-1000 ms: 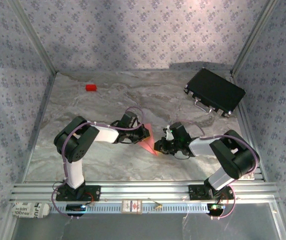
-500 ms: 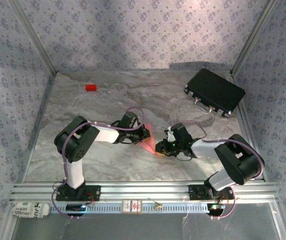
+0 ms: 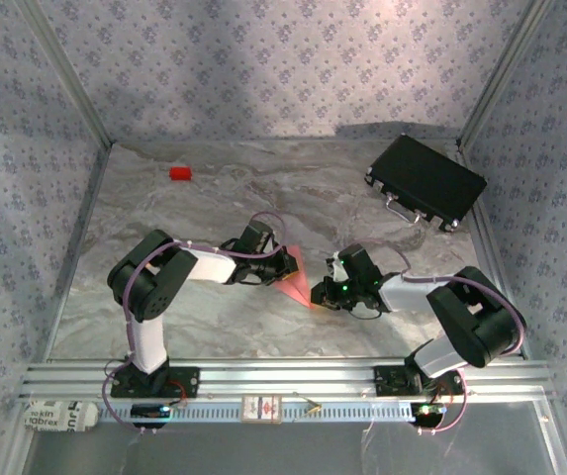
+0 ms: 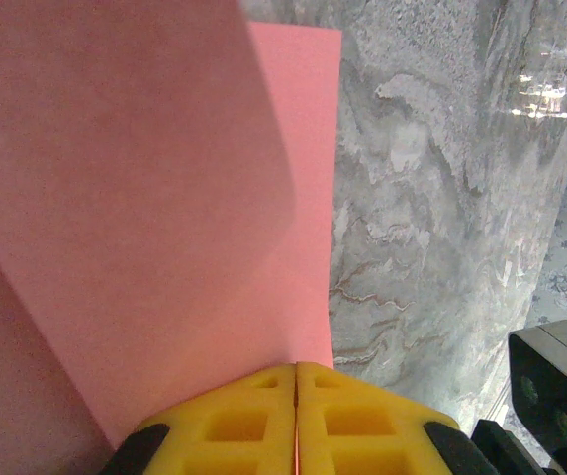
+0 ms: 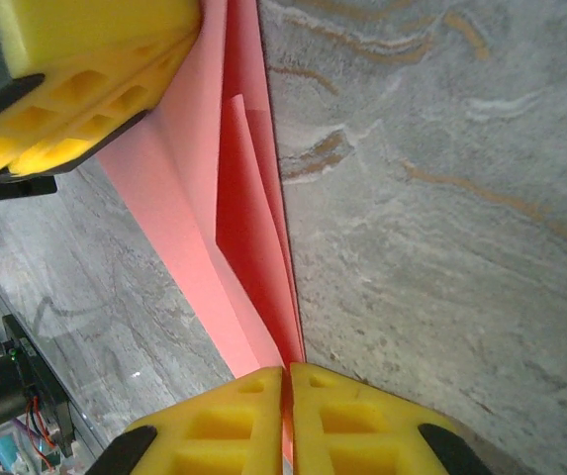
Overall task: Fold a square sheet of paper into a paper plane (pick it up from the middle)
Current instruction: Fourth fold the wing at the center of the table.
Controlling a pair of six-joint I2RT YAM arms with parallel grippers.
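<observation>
Both the left tool [image 3: 285, 265] and right tool [image 3: 319, 294] clamp the paper plane [image 3: 299, 278]; red block [image 3: 180, 173], black case [image 3: 425, 182] well apart on counter [image 3: 164, 223]; long axis far-to-near, tip nearward.

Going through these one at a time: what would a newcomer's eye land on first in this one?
The folded salmon-pink paper at mid-table stands out, pinched from opposite sides by the left claw and the right claw, both shut on it. Farther off, a black case lies in the far right corner, and a small red block sits near the far left edge of the marbled table.
</observation>
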